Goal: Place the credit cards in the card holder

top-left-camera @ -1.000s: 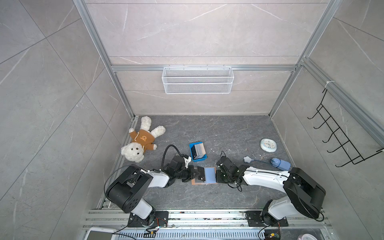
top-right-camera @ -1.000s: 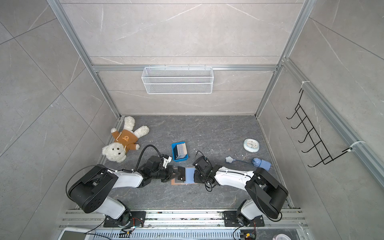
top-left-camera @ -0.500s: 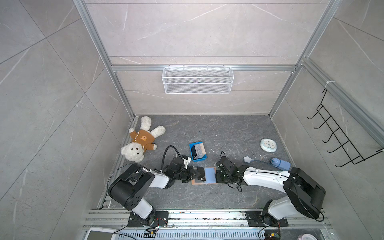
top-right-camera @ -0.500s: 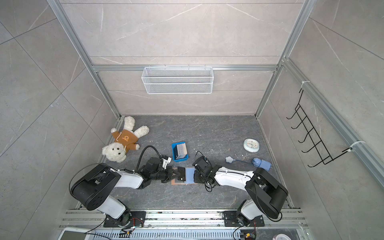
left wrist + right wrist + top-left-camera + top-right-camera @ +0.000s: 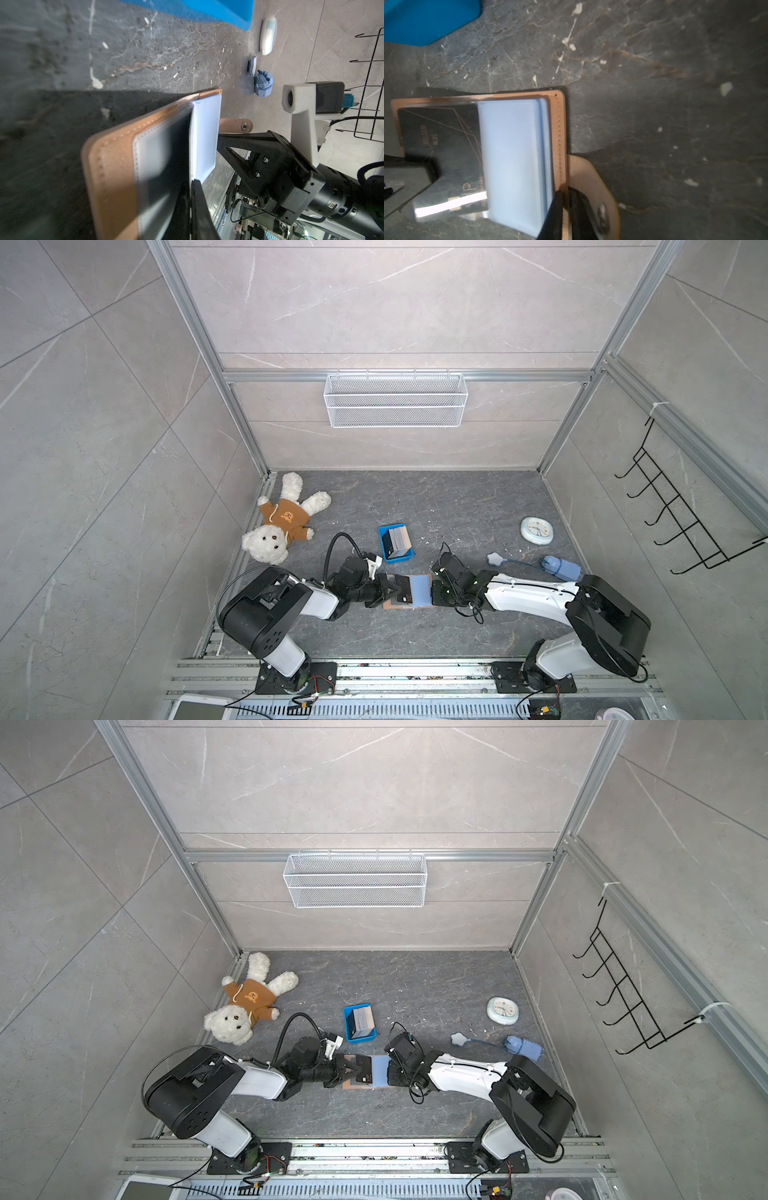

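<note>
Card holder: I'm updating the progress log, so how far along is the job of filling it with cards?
Done: the card holder lies open, its edge pinched by the right end effector. In hand: the left end effector grips a black card lying against the bluish sleeves; whether it is inside one, I cannot tell. Left: seating that card, then the stack of cards standing in the blue tray.

A robotics lab test cell is indicated: a dark grey marbled tabletop [image 5: 457, 506] is enclosed by pale stone-look wall panels [image 5: 395, 302] framed in silver aluminium profiles [image 5: 407, 376], and a white-and-black left robot arm [image 5: 316, 603] and matching right robot arm [image 5: 528, 597] are bolted to a front metal rail [image 5: 415, 672].
</note>
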{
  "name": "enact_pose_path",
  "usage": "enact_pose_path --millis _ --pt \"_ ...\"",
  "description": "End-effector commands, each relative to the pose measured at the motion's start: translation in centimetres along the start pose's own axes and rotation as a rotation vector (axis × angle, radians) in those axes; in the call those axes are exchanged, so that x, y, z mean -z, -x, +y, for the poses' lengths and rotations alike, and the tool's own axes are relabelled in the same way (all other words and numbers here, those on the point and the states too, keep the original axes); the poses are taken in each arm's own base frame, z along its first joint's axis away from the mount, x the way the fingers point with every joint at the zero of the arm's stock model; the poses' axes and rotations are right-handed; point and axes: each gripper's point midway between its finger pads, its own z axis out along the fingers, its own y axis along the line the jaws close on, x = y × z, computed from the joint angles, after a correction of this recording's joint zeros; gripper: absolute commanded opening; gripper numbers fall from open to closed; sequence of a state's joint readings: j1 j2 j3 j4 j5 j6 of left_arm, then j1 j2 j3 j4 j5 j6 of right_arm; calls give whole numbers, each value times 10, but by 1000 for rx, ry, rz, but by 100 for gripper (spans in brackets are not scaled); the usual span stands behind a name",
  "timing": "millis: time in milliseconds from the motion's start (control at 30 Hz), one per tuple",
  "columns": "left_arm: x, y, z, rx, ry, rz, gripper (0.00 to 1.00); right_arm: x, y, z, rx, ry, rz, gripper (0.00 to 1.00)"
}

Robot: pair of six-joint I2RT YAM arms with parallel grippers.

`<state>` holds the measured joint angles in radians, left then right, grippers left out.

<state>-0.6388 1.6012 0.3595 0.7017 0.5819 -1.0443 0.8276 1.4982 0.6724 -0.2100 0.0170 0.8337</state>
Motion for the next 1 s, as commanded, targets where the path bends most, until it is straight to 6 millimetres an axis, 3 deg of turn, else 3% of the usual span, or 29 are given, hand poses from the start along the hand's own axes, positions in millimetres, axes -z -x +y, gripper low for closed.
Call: enact_pose_path --millis 0,967 --pt "-2 -6 0 9 -18 17 0 -4 -11 -13 9 -64 37 14" --pt "-9 -10 6 28 -20 46 0 -4 -12 -11 16 -67 34 13"
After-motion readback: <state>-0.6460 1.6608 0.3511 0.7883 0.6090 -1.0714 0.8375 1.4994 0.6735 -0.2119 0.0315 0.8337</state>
